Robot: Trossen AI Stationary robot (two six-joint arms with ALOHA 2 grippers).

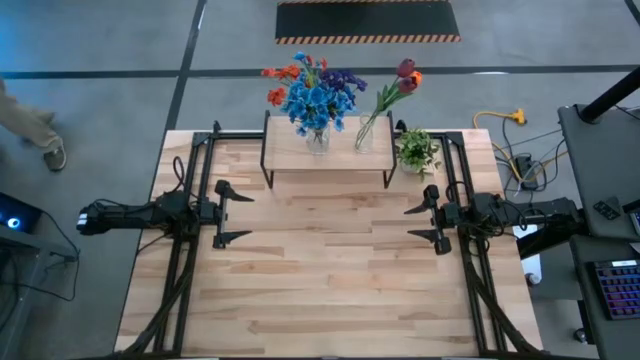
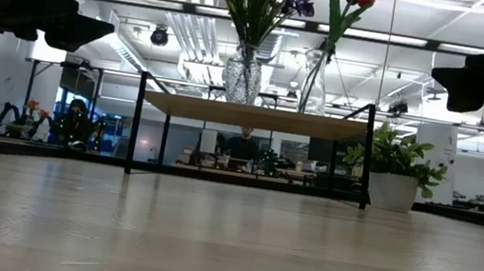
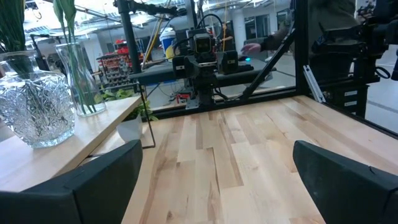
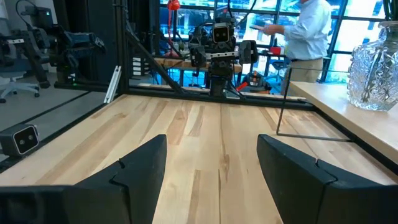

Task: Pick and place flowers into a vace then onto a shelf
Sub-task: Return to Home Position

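While both arms sit at the table's side edges, neither holds anything. The left end effector (image 1: 245,215) has its fingers spread wide and is empty, and the right end effector (image 1: 412,222) is only part open, also empty. They face each other across the bare light wooden table (image 1: 330,280).

Task items are all at the far edge, on the low shelf (image 1: 340,160) with a light plank top and thin black metal legs:
- The long-stemmed artificial flowers (image 1: 315,95), with blue, orange-red and purple heads, stand upright in a squat cut-glass vase (image 1: 318,140).
- The dark red tulips (image 1: 405,75) are in a slim clear glass vase (image 1: 363,135), near the shelf's right end.

Placement looks done. Only arm parking is left, by my read.

Risks from here:
- The slim clear glass vase is the weak point. It has a narrow base, and its stems lean out toward the right arm's side, so it is likely top-heavy. A jolt to the table or shelf could tip it.
- The shelf legs are thin, so a finger clipping a leg or the plank edge would shake both vases.
- The small leafy green plant (image 1: 417,150) in a white pot stands just beside the shelf's right end. It is the nearest thing to the right arm, so a forward sweep would hit it first.
- The cut-glass vase looks heavy and wide-based, so it is less of a worry.

Both end effectors are well apart from the shelf, so the risk is low if each arm keeps to its own side.
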